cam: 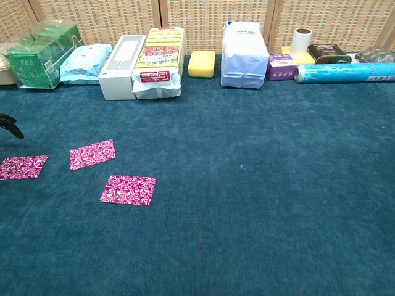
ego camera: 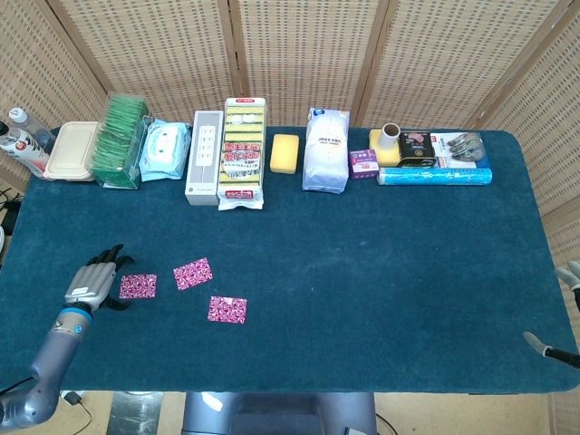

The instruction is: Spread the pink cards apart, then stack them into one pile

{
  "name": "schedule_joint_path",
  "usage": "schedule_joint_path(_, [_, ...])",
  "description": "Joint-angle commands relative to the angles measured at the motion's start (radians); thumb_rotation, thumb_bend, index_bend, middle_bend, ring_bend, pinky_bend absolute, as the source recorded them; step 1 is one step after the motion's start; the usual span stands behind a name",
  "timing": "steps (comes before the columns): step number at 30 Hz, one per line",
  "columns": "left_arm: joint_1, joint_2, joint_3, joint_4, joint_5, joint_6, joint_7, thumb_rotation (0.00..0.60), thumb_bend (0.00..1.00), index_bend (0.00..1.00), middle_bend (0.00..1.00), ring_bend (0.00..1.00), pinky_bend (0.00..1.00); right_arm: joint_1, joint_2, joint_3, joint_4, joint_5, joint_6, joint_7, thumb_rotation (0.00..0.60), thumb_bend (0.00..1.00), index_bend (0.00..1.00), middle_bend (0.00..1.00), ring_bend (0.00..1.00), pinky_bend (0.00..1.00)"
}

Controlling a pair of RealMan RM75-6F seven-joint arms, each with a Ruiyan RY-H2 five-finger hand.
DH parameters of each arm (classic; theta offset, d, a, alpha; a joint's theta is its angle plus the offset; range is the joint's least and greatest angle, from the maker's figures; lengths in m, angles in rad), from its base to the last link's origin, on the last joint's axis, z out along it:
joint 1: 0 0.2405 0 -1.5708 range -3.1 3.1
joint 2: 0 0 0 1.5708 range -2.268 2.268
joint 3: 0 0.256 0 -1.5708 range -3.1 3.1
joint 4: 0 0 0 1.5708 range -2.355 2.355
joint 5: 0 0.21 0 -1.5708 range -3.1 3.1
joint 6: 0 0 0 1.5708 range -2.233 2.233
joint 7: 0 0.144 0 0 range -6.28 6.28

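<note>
Three pink patterned cards lie apart on the blue cloth at the front left: one on the left (ego camera: 138, 286) (cam: 23, 167), one in the middle (ego camera: 193, 273) (cam: 92, 153) and one nearer the front (ego camera: 227, 309) (cam: 128, 189). My left hand (ego camera: 92, 282) hovers just left of the leftmost card, fingers spread, holding nothing; only a fingertip (cam: 10, 124) shows at the chest view's left edge. My right hand (ego camera: 562, 343) is barely visible at the head view's right edge, beyond the table's front right corner; its state is unclear.
Along the back edge stand a food box (ego camera: 73, 150), green tea packs (ego camera: 120, 140), wipes (ego camera: 166, 150), a white box (ego camera: 203, 157), a yellow pack (ego camera: 243, 152), a sponge (ego camera: 285, 152), a white bag (ego camera: 326, 149), a purple box (ego camera: 363, 163), a roll (ego camera: 390, 138) and a blue tube (ego camera: 435, 175).
</note>
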Motion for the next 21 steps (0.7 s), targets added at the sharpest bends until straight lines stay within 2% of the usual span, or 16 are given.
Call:
schedule_joint_path(1, [-0.002,-0.014,-0.010,0.011,-0.014,-0.008,0.015,0.600,0.17,0.20,0.00,0.00,0.10,0.000,0.001,0.000,0.000,0.001,0.001,0.003,0.600,0.00,0.12,0.07,0.01,0.00])
schedule_joint_path(21, [0.007,-0.092,-0.050,0.062,-0.036,-0.011,0.089,0.600,0.18,0.24,0.00,0.00,0.10,0.000,0.002,0.000,0.005,0.001,0.001,0.016,0.600,0.00,0.12,0.07,0.01,0.00])
